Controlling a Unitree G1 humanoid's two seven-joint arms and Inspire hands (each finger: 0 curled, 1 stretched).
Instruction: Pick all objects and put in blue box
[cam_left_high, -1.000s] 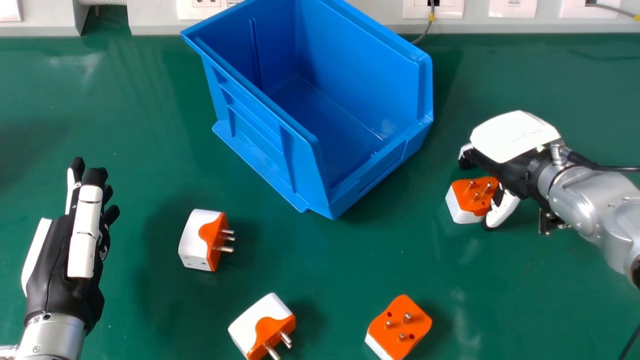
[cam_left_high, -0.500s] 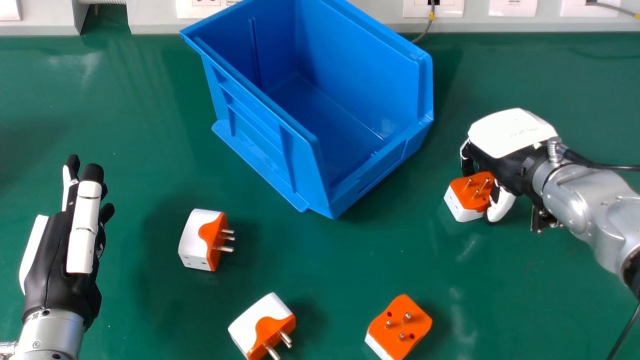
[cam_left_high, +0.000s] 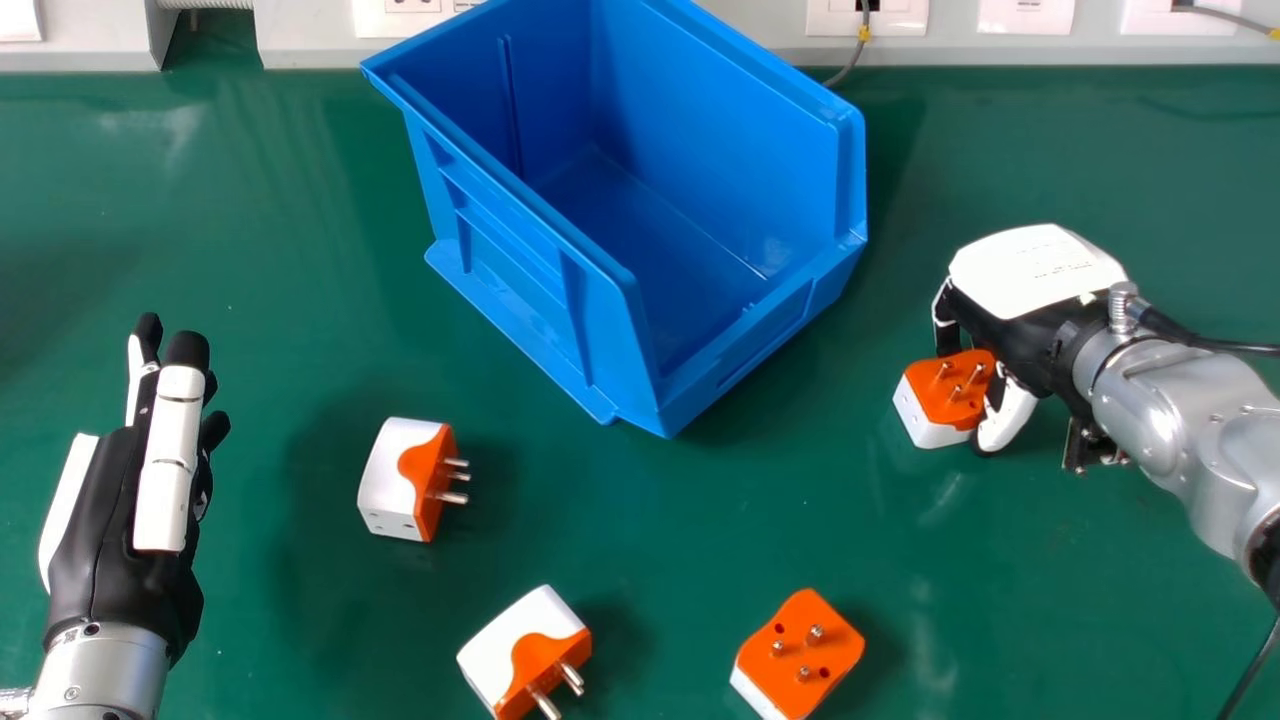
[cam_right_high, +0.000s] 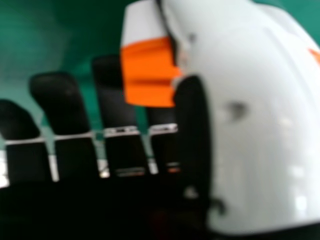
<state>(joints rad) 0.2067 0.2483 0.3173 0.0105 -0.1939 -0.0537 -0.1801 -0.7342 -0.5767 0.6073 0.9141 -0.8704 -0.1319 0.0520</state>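
green bench (cam_left_high: 250, 220), head view: a blue box (cam_left_high: 510, 290) stands by the far edge, its low open front between its inside and the held adapter (cam_left_high: 935, 405). nearer lie a left adapter (cam_left_high: 385, 470), a middle adapter (cam_left_high: 510, 640) and a right adapter (cam_left_high: 790, 655). the left hand (cam_left_high: 125, 520) is idle, fingers straight. the right hand (cam_left_high: 1030, 270), right of the box, grasps the held adapter, white-bodied, orange face up, three pins showing.

right hand view: the broad pale thumb (cam_right_high: 255, 130) partly hides the held adapter; dark fingers (cam_right_high: 60, 105) show alongside.
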